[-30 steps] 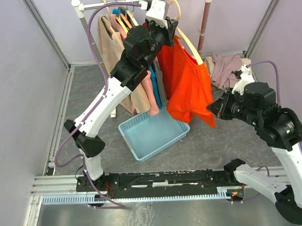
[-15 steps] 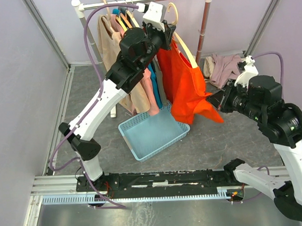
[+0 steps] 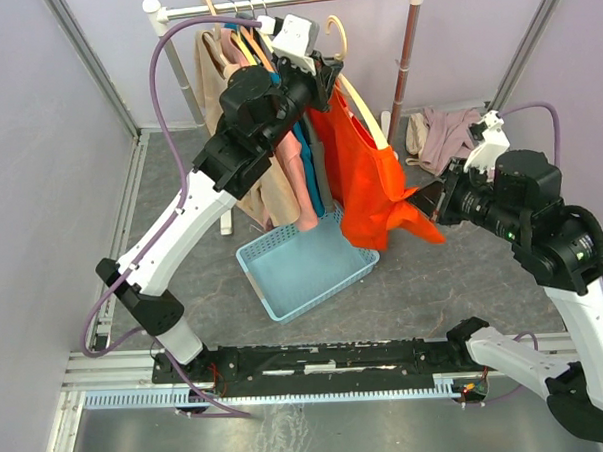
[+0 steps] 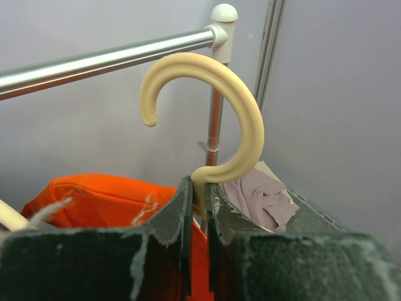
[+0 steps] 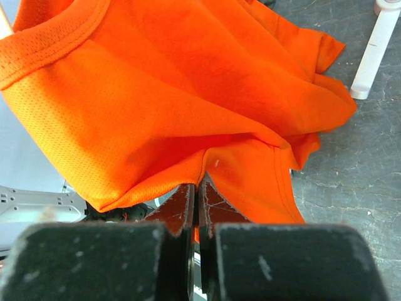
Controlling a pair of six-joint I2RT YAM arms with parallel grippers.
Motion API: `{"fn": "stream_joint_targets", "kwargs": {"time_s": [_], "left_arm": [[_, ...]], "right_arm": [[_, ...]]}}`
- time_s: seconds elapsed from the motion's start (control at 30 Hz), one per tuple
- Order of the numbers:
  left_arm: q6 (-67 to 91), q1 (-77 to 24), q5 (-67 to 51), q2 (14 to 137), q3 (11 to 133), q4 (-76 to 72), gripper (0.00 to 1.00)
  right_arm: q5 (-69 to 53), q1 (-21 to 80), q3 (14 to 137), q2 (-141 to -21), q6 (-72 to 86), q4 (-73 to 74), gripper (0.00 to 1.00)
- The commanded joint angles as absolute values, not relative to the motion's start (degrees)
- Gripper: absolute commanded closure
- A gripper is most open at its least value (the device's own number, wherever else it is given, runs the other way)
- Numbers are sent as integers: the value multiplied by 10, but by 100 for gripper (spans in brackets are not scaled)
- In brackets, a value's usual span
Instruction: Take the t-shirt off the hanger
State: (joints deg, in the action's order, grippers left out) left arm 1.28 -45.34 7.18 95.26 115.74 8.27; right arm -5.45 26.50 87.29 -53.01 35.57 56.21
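Our left fingers clamped the hanger by its neck near the rail. Our right fingers pinched the orange t-shirt, which was partly draped on the hanger. We feared a sideways pull snagging its collar, or thin mesh slipping free.

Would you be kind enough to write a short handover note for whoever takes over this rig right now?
Left gripper: shut on the neck of the cream hanger, whose hook looks clear of the rail.
Right gripper: shut on a lower edge of the orange t-shirt, pulled out sideways.
Done: both grips taken; one hanger arm shows bare.
Left to do: draw the t-shirt fully off the hanger; the blue basket sits below.
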Motion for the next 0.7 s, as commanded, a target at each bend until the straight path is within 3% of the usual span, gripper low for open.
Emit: {"fn": "stream_joint_targets", "kwargs": {"time_s": [0.0,0.67], "left_arm": [[25,-449,72,957,1199,55,97],[108,-446,152,980,1208,23,97]], "right_arm": [[-63,265,877,-532,342,556,99],[-20,265,843,-485,332,603,99]]}}
